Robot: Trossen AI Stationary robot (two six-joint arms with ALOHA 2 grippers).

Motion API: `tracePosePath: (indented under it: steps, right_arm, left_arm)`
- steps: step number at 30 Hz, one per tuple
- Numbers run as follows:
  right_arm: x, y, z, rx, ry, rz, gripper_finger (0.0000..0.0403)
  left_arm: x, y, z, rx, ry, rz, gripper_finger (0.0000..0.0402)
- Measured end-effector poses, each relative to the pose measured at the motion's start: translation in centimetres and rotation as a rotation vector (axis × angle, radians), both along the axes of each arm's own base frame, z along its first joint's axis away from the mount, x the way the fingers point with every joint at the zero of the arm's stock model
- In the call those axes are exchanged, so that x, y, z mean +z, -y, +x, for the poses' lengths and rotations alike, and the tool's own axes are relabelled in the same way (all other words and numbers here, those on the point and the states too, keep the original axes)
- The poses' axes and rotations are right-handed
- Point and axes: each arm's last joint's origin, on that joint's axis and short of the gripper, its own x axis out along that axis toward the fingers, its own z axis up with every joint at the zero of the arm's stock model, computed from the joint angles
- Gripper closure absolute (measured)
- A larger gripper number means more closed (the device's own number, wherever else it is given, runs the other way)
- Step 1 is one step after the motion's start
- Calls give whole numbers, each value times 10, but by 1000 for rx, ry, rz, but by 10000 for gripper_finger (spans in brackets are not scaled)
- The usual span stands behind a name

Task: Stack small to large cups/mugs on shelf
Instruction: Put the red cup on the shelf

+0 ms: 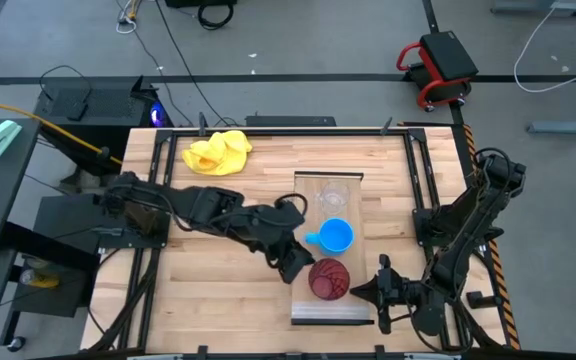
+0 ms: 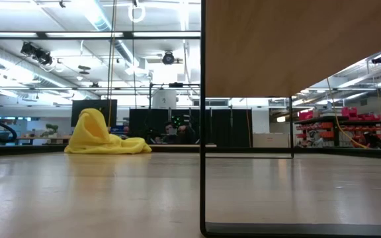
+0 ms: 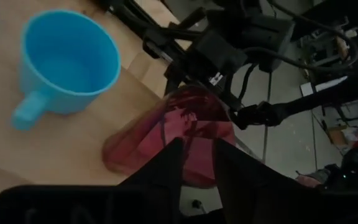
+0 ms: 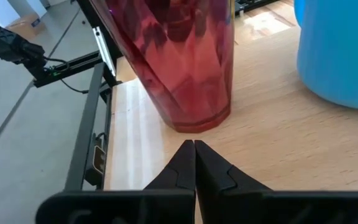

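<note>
The shelf, a long narrow board of pale wood, stands raised above the butcher-block table on a dark frame toward its right side. 3 cups stand on it in a row: the clear cup at the far end, the blue mug in the middle with its handle pointing toward the left arm, and the dark red ribbed cup nearest the front edge. All 3 are upright and apart from one another.

The left gripper sits just beside the red cup, on the side away from the right arm. In the left wrist view, its 2 fingers stand narrowly apart with the red cup's wall in front of the gap; whether they touch or grip the cup cannot be told.

The right gripper waits at the shelf's right edge, near the red cup. In the right wrist view, its fingertips are pressed together with nothing between them and point at the base of the red cup, a short way off.

A crumpled yellow cloth lies at the far left part of the table, well apart from the shelf. In the low view, a dark upright frame and a brown panel fill the right part and hide the cups.
</note>
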Motion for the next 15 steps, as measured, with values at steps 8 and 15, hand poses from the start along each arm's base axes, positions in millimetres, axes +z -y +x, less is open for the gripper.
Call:
tracePosePath:
  steps: [8,15]
  right_arm:
    - [1,-2,-1,0,14,36,399]
    - [2,-2,-1,-23,25,52,399]
  left_arm:
    - [-7,10,-38,63,-229,115,325]
    - [-61,37,-41,205,-403,225,325]
